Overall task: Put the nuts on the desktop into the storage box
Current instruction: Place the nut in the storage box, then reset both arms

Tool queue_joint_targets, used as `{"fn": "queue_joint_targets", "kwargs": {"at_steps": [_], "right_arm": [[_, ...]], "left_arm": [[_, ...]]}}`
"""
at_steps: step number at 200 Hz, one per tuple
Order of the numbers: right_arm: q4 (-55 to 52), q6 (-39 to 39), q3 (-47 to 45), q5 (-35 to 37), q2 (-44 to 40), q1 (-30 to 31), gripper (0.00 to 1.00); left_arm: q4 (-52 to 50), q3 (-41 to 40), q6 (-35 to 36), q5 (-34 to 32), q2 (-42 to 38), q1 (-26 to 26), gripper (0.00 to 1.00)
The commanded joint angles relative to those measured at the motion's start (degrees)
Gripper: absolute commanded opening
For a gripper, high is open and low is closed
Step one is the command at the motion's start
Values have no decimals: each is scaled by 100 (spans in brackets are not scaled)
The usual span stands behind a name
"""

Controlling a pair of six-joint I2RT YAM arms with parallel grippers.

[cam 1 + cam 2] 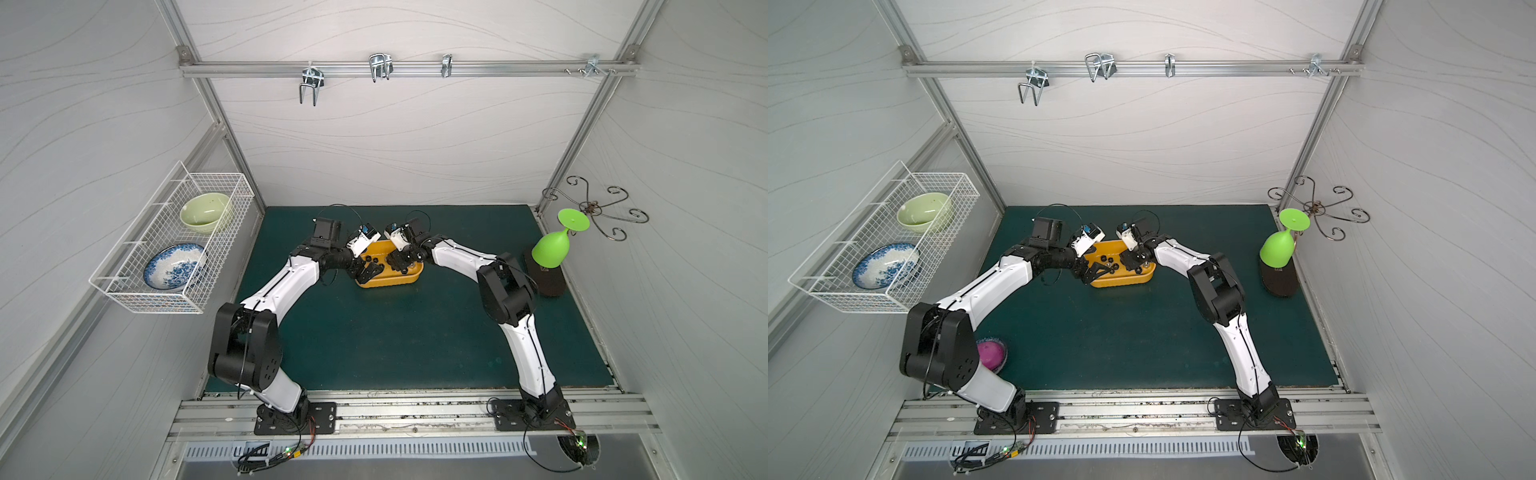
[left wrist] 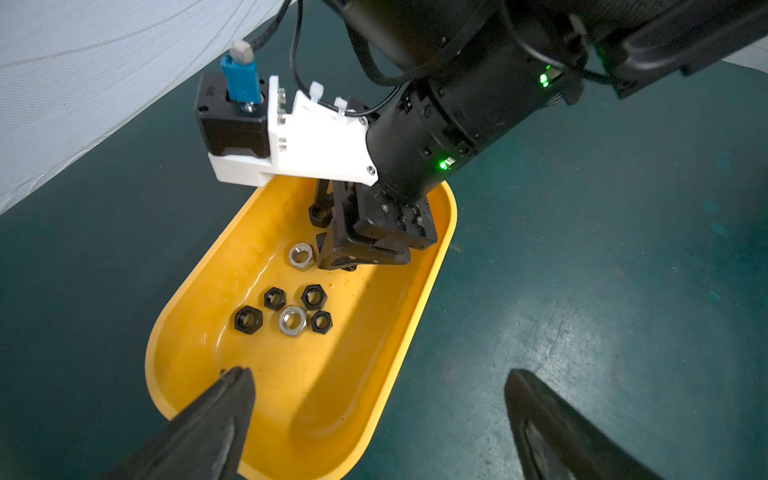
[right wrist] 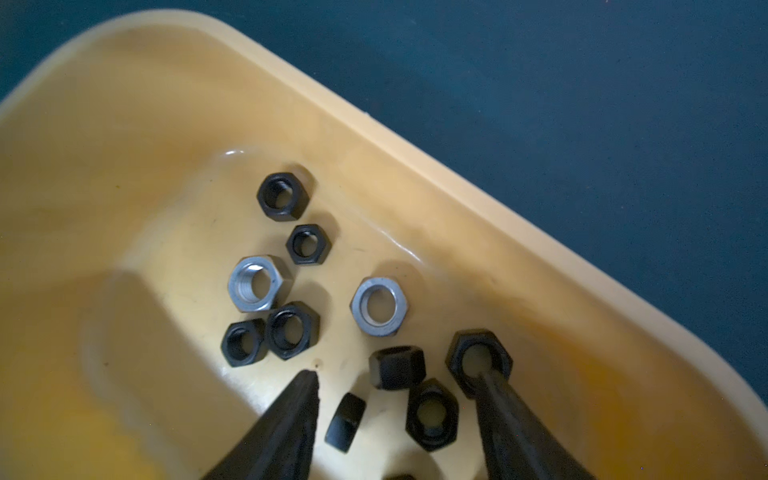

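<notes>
Looks like a drop-off, with the right end effector (image 3: 397, 376) sitting low inside the storage box (image 2: 332, 395) and spread open to let go without bouncing, nuts (image 3: 291, 330) all lying loose inside, none spotted on the counter (image 1: 395, 332), left end effector (image 2: 376, 372) gaping empty alongside.

Both top views reached me evenly lit, walls (image 1: 83, 124) bowed at the edges. Close up, the right claw (image 3: 395, 374) was blurred; glare streaked the storage box (image 3: 399, 245).

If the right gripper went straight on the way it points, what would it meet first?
Likely the black nuts between the open jaws of the right gripper, then the storage box floor; depth is unclear.
</notes>
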Motion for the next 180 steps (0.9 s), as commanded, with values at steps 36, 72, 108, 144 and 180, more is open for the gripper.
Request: {"fn": "queue_joint_targets", "kwargs": {"at_steps": [36,72,108,144,180], "right_arm": [[319,141,-627,165,-1577,62,83],[523,180,-1201,435,-2639,26,99],[1220,387,-2318,759,-4082,-161,99],[1835,344,-3630,1168,-5720,-511,99],[1966,278,-4772,1608,-7165,-1012,99]], "left_arm": [[449,-405,-217,-95,-632,97,99],[761,-565,-960,-53,-943,521,99],[774,-684,-1589,-608,-1234,830,99],[897,-1194,-2251,-1833,-1553,875,99],[1267,-1905,-2413,-2629,-1847,959,99]]}}
